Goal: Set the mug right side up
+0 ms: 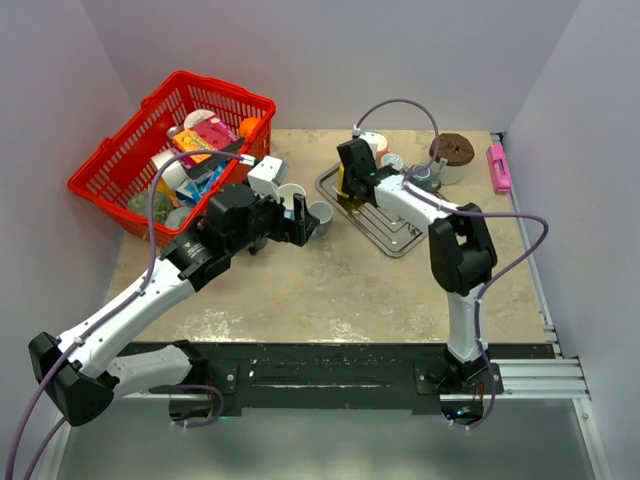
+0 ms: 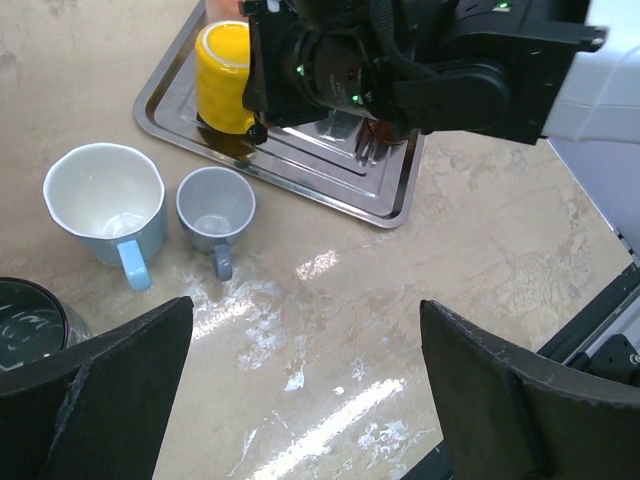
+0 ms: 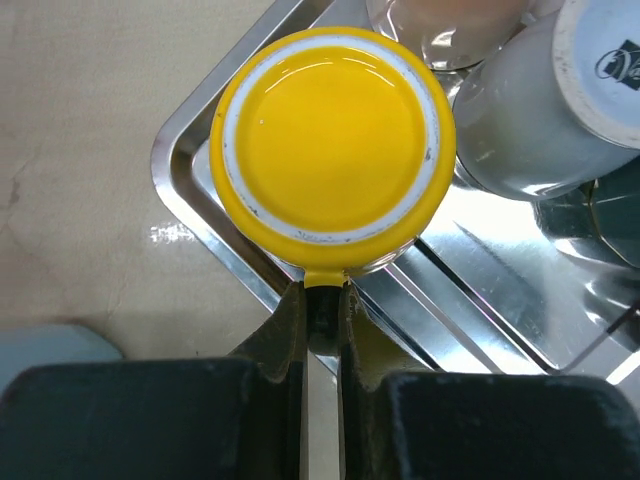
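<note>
The yellow mug [image 3: 335, 135] is held upside down, base up, just above the metal tray [image 3: 500, 260] at its near-left corner. It also shows in the left wrist view [image 2: 222, 75]. My right gripper [image 3: 322, 300] is shut on the mug's handle, with both fingers pressed against it from the sides. In the top view the right gripper [image 1: 350, 182] sits over the tray's left end and hides most of the mug. My left gripper [image 2: 305, 400] is open and empty above bare table, left of the tray [image 1: 385, 228].
A light blue mug [image 2: 105, 200] and a small grey mug [image 2: 215, 208] stand upright left of the tray, with a dark mug [image 2: 25, 320] beside them. A white mug [image 3: 540, 100] stands upside down on the tray. A red basket [image 1: 170, 140] of items stands at the back left.
</note>
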